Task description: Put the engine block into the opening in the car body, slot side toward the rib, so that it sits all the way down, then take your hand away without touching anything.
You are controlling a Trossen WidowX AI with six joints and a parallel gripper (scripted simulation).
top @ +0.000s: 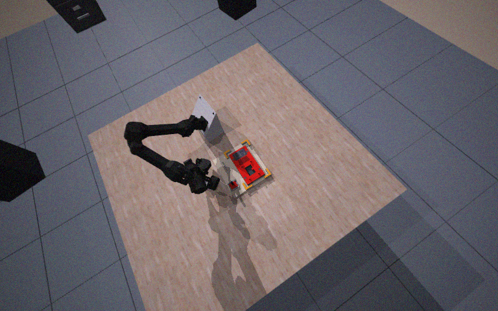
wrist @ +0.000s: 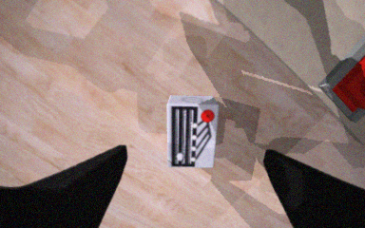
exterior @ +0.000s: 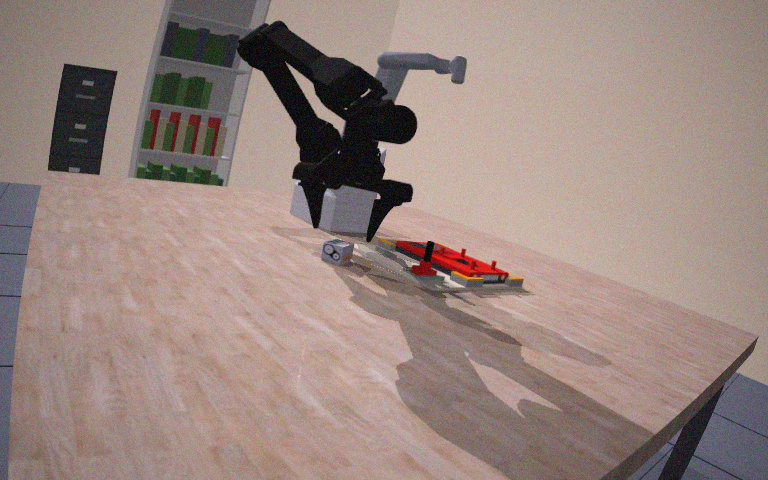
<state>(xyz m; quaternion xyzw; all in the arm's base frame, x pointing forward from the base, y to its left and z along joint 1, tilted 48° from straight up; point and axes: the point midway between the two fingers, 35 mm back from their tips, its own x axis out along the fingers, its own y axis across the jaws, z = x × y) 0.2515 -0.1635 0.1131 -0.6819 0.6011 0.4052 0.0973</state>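
Pale, streaky wood covers the tabletop (top: 305, 161) (exterior: 186, 333) (wrist: 51, 114). Above it, the gripper's (top: 212, 184) (exterior: 342, 234) (wrist: 195, 151) two black, tapered fingers stand wide apart, holding nothing. One boxy gray engine block (exterior: 337, 252) (wrist: 192, 132) rests on the wood, outside the red car body (top: 247, 164) (exterior: 453, 259). Four yellow-topped corner brackets surround that body; one red piece with a black upright handle (top: 233, 184) (exterior: 424, 261) (wrist: 360, 85) sits beside it.

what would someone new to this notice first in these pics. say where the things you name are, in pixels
Probably the bright red car body (top: 257, 175) (exterior: 483, 265), lying on a pale board between yellow corner pieces. Next, the black arm (top: 153, 155) (exterior: 281, 86) bent over the wooden table (top: 301, 135) (exterior: 168, 356), its open gripper (exterior: 343, 234) (wrist: 196, 154) above the small grey engine block (exterior: 337, 252) (wrist: 191, 135), which sits beside the board.
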